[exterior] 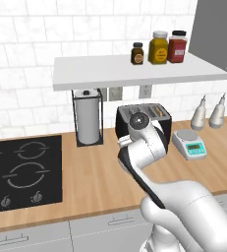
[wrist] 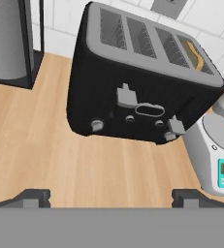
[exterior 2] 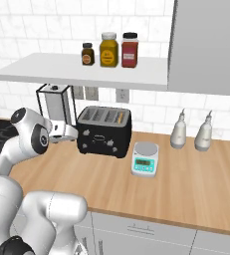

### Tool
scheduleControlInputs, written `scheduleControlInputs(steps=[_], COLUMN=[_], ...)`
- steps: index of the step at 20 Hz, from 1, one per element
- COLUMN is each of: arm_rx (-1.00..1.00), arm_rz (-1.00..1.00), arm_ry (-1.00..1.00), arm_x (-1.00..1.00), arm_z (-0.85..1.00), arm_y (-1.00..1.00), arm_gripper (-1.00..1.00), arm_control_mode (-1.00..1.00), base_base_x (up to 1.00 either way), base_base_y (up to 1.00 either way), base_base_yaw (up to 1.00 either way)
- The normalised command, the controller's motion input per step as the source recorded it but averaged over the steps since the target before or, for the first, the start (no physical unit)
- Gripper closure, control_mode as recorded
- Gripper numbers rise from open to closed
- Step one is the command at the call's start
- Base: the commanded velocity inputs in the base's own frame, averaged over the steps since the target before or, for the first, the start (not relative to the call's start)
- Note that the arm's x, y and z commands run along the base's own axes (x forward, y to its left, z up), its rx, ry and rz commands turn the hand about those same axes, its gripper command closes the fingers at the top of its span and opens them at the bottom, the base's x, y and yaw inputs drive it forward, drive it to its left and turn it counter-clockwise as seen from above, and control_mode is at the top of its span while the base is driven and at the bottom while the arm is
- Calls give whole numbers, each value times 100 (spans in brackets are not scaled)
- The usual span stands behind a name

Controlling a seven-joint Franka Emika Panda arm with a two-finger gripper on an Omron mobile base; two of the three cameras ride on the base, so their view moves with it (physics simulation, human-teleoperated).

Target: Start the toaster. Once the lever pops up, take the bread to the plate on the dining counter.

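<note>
In the hand view your gripper [wrist: 111,196] sits at the bottom edge with its two dark tips spread wide and bare wood between them; it holds nothing. The toaster [wrist: 137,82] lies straight ahead of it, in the upper middle of that frame, tilted by the camera's roll, its black face turned toward you. On that face you see a grey lever [wrist: 127,96] left of centre, a second lever [wrist: 176,126] lower right, and small knobs along the bottom. The bread [wrist: 195,54] stands in the slot nearest the upper right corner, its golden edge just showing above the silvery top.

In the right base view the gripper [exterior 2: 69,131] is at centre left, just beside the toaster's [exterior 2: 104,131] left end, apart from it as far as you can tell. The bread [exterior 2: 120,117] shows in the rightmost slot.

Around it: a paper towel holder [wrist: 11,41] at upper left of the hand view, and a white kitchen scale [wrist: 215,157] at the right edge, close to the toaster's corner. The wooden counter [wrist: 45,145] lies bare between the tips and the toaster face.

In the left base view the arm's wrist covers the front of the toaster [exterior: 156,113]; three jars [exterior: 159,47] stand on the shelf above.
</note>
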Motion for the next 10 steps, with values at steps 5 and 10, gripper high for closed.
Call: scheduleControlInputs(steps=[5,10], arm_rx=[0,0], arm_rz=[0,0], arm_ry=[0,0], arm_x=[0,0], arm_z=[0,0], arm_y=[0,0], arm_gripper=[-100,-100], arm_control_mode=[-100,-100], base_base_x=[0,0], base_base_y=[0,0], base_base_yaw=[0,0])
